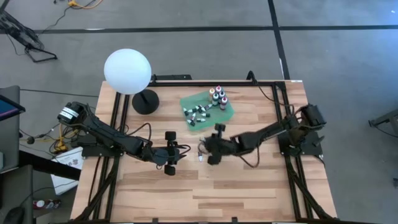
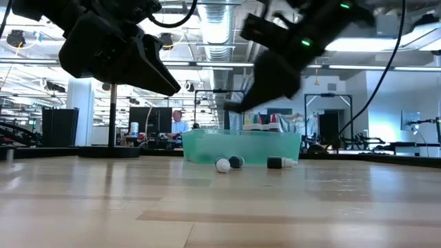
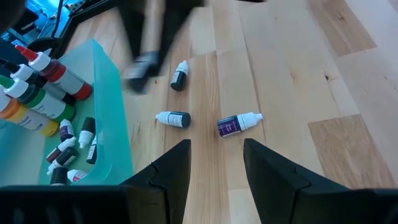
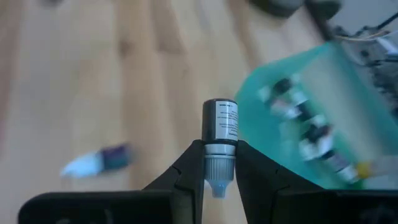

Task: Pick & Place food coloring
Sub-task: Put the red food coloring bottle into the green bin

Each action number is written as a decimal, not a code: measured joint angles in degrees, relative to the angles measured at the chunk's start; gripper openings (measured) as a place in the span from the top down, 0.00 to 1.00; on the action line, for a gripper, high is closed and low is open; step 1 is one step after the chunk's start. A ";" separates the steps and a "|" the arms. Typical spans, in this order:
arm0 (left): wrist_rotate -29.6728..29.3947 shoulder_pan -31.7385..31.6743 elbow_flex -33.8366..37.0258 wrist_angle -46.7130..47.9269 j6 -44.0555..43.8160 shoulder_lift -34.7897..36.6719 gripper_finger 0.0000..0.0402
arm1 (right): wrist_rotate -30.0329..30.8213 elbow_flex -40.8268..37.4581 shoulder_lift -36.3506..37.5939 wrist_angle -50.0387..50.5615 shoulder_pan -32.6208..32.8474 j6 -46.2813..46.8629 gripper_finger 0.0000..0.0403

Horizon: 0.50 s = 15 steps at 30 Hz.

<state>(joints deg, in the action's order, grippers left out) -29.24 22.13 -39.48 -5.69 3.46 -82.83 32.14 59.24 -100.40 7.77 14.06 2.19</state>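
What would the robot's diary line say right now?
right gripper: shut on small grey-capped dropper bottle, lifted | left gripper: open, empty | flat green plastic tray: holds other bottles | wooden table: three droppers loose

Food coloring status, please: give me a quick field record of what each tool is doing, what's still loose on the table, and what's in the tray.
right tool: shut on a small dropper bottle, lifted clear of the table
left tool: open, empty, facing the loose bottles
loose on table: three droppers in the left wrist view, all lying down, one with a purple label
green tray: tall bottles upright at one end, small droppers lying in it
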 joint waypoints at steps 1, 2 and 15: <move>-0.01 0.00 0.00 0.00 0.00 0.00 0.65 | -0.02 1.56 0.00 0.99 -1.31 -1.01 0.83; 0.01 0.00 0.00 0.00 0.00 0.00 0.65 | -0.09 3.06 0.00 2.04 -2.68 -1.86 0.83; 0.05 0.00 0.00 0.26 0.01 0.00 0.65 | -16.56 10.03 -1.06 2.51 -21.31 -0.19 0.83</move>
<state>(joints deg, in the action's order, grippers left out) -29.19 22.13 -39.48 -5.43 3.47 -82.83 15.59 69.28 -101.46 10.27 -7.25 2.00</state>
